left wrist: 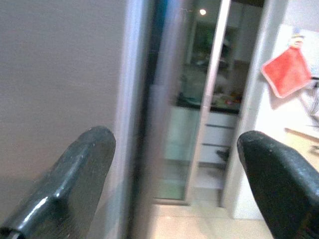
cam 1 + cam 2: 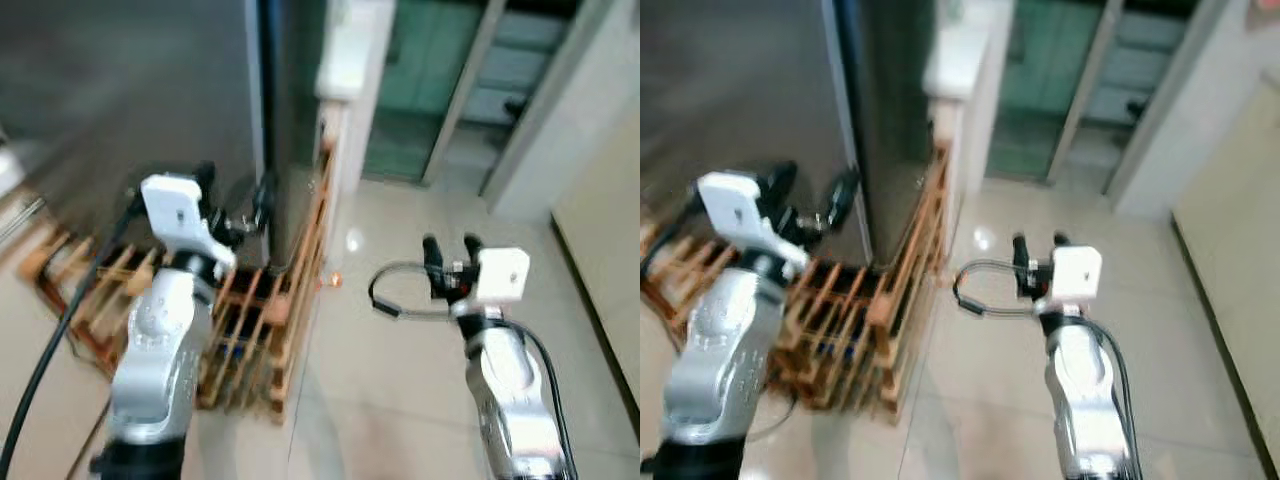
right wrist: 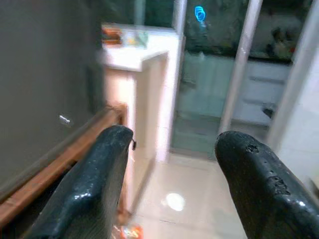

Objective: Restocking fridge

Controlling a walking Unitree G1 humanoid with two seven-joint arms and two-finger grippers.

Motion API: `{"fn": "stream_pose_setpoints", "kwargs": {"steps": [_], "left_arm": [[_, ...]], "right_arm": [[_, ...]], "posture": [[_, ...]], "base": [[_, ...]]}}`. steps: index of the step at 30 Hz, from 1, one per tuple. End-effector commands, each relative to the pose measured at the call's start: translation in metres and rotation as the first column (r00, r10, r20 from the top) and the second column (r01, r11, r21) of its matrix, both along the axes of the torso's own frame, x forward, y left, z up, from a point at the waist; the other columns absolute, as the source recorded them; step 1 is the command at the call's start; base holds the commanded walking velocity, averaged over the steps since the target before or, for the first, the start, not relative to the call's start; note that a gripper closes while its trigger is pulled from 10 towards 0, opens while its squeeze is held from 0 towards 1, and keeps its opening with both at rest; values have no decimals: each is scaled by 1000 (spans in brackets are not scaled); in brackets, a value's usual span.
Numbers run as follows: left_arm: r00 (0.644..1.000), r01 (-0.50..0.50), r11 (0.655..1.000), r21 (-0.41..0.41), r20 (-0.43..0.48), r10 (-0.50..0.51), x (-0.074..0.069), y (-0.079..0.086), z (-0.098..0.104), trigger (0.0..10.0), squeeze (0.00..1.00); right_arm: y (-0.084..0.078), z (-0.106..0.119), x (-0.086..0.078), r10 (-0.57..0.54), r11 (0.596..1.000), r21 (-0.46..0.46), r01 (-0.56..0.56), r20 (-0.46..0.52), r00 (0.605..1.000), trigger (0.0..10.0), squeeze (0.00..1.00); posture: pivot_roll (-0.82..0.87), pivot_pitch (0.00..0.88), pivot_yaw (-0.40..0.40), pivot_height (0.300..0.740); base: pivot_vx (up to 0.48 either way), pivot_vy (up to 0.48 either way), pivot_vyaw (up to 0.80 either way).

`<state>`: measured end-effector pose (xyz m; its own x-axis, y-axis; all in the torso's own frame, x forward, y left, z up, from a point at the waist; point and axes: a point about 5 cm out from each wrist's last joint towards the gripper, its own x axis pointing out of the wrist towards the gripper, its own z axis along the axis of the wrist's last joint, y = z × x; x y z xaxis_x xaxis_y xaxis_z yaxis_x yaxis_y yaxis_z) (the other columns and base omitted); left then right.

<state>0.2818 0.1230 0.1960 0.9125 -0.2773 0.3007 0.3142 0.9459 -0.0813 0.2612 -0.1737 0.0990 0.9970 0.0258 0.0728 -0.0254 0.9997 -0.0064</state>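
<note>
We see a glossy pale tiled floor (image 2: 400,330) in blur. On it lies a wooden slatted pallet (image 2: 250,330), and the dark grey fridge (image 2: 150,90) stands on that pallet. A small orange scrap (image 2: 331,281) lies on the tiles just beside the pallet's corner

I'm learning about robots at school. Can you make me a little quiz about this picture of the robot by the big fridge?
1. True or false: the left gripper is raised close to the grey fridge.
2. What does the fridge stand on? A) a wooden pallet B) a blue rug C) a metal cart
3. Fill in: the right gripper is held over the shiny ____ and holds nothing.

Key
1. True. Its open fingers point at the fridge's edge.
2. A. The wooden pallet lies under the fridge.
3. Floor. The tiled floor is below it, and its fingers are apart.
</note>
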Motion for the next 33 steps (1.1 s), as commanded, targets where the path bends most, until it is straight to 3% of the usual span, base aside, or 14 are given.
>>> {"fn": "stream_pose_setpoints", "kwargs": {"steps": [1, 7, 10, 12, 15, 23, 27, 33], "left_arm": [[999, -34, 999, 27, -3, 34, 2, 10, 1, 10000, 0], [1000, -6, 997, 80, 7, 5, 10, 9, 5, 10000, 0], [999, 35, 986, 163, -18, -32, 21, -1, 5, 10000, 0], [995, 30, 966, 258, -104, -3, 32, -3, -7, 10000, 0], [997, 45, 972, 232, -79, -28, 34, -5, -1, 10000, 0], [985, 62, 985, 159, -169, -35, 54, -31, -11, 10000, 0], [971, 57, 995, 82, -238, -36, 66, -43, -16, 10000, 0], [968, 82, 995, 56, -241, -66, 73, -56, -12, 10000, 0]], "right_arm": [[9, 2, 3, 30, 999, 22, -30, 4, 1000, 10000, 0], [15, -2, 7, 40, 998, 42, -40, -3, 999, 10000, 0], [19, -3, 9, 48, 998, 44, -47, -3, 999, 10000, 0], [21, -2, 11, 52, 998, 41, -52, 5, 999, 10000, 0], [20, 2, 13, 51, 998, 35, -51, 19, 999, 10000, 0], [21, 5, 19, 55, 998, 30, -56, 30, 998, 10000, 0], [20, 4, 17, 59, 998, 21, -60, 27, 998, 10000, 0], [18, 2, 11, 55, 998, 12, -55, 17, 998, 10000, 0]], "posture": [[-28, 0, -12, 740], [-23, 0, 8, 740], [-35, 0, 17, 740], [-51, 0, 20, 740], [-65, 0, 19, 740], [-91, 0, 7, 740], [-120, 0, 7, 740], [-140, 0, 15, 740]], "base": [[0, 0, 0], [0, 0, 0], [0, 0, 0], [0, 0, 0], [0, 0, 0], [0, 0, 0], [0, 0, 0], [0, 0, 0]]}}
